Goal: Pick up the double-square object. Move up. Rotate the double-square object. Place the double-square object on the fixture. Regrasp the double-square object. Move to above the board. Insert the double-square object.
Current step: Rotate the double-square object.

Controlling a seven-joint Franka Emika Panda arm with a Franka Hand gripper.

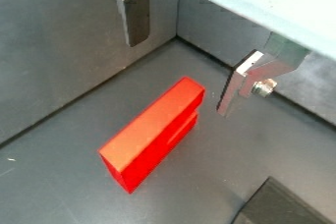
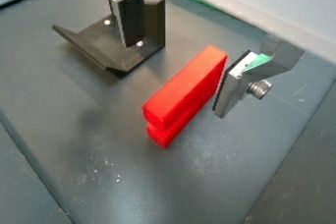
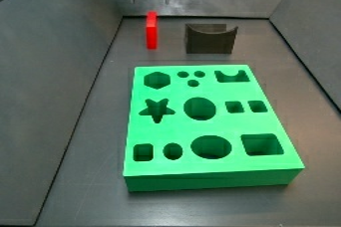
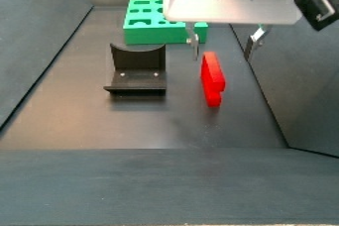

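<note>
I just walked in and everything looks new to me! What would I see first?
Your eye would land on the big bright green board full of star, hexagon, circle and square holes, lying on the grey floor. Next comes the small red double-square object, lying on the floor beside the dark fixture. The gripper hangs open just above the red piece, one silver finger on each side, not touching it.

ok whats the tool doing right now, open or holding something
Tool: open and empty, hovering over the double-square object, one finger on each side of it; the red piece lies on the floor, not gripped.
</note>
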